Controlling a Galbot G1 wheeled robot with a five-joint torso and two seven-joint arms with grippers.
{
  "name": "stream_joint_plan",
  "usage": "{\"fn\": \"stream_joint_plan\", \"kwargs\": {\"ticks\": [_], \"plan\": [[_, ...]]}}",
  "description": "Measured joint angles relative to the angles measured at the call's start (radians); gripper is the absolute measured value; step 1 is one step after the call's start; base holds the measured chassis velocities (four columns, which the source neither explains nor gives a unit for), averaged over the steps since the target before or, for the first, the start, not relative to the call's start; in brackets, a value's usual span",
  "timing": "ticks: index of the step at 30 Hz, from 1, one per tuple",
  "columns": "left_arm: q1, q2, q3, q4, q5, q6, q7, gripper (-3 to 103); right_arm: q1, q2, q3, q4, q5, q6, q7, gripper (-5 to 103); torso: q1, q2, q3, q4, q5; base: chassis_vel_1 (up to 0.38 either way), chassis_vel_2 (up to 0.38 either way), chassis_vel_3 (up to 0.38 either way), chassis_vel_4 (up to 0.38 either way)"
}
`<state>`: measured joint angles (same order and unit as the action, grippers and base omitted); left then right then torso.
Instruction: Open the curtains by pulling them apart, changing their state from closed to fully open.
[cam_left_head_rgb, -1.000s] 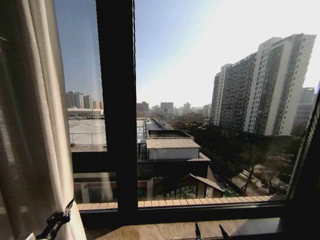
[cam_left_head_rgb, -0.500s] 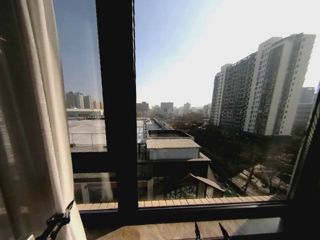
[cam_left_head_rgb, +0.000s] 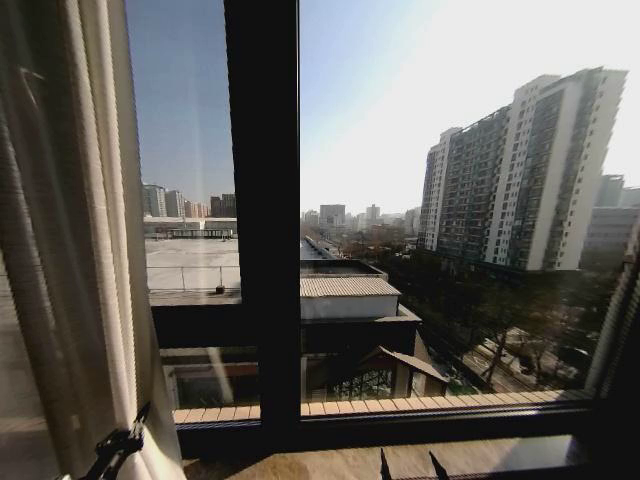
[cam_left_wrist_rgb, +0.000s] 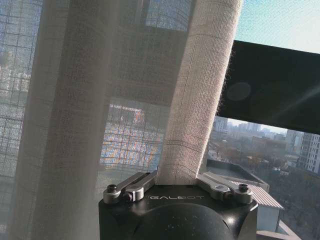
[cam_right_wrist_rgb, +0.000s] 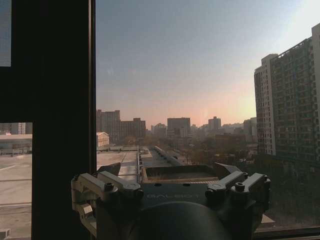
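Note:
One of the curtains (cam_left_head_rgb: 70, 250), sheer cream fabric in long pleats, hangs gathered at the left side of the window in the head view. My left gripper (cam_left_head_rgb: 112, 450) sits low against its inner edge. In the left wrist view the thicker hemmed fold of the curtain (cam_left_wrist_rgb: 200, 100) runs down between the fingers, and the left gripper (cam_left_wrist_rgb: 175, 181) is shut on it. My right gripper (cam_left_head_rgb: 408, 463) pokes up near the sill at the bottom centre. In the right wrist view the right gripper (cam_right_wrist_rgb: 170, 174) stands open with nothing in it, facing bare glass.
A dark vertical window frame bar (cam_left_head_rgb: 262, 200) stands just right of the gathered curtain, with a horizontal rail (cam_left_head_rgb: 200, 325) lower down. A stone sill (cam_left_head_rgb: 330, 462) runs along the bottom. Another dark frame edge (cam_left_head_rgb: 625, 400) borders the right side.
The curtain and window frame have shifted to the right in the head picture while the distant buildings stay in place, so the camera has moved left. The left gripper keeps its hold on the curtain. The right gripper tips stay near the sill.

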<state>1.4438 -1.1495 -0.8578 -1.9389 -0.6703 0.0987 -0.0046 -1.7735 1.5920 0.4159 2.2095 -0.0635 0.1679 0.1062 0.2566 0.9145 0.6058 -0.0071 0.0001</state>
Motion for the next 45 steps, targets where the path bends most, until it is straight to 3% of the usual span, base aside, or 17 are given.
{"fn": "stream_joint_plan", "kwargs": {"ticks": [7, 45], "plan": [[0.004, -0.043, 0.019, -0.009, 0.016, -0.011, -0.002, 0, 0.003, -0.001, -0.006, -0.013, 0.017, -0.004, 0.006, 100, 0.000, 0.000, 0.000, 0.0000, 0.0003, 0.321, 0.329, -0.317, -0.322], [0.091, -0.056, -0.025, -0.095, 0.047, -0.010, -0.005, 0, -0.011, -0.017, -0.042, -0.012, -0.002, -0.006, -0.019, 100, 0.000, 0.000, 0.000, 0.0001, -0.0001, 0.322, 0.320, -0.323, -0.318]]}}
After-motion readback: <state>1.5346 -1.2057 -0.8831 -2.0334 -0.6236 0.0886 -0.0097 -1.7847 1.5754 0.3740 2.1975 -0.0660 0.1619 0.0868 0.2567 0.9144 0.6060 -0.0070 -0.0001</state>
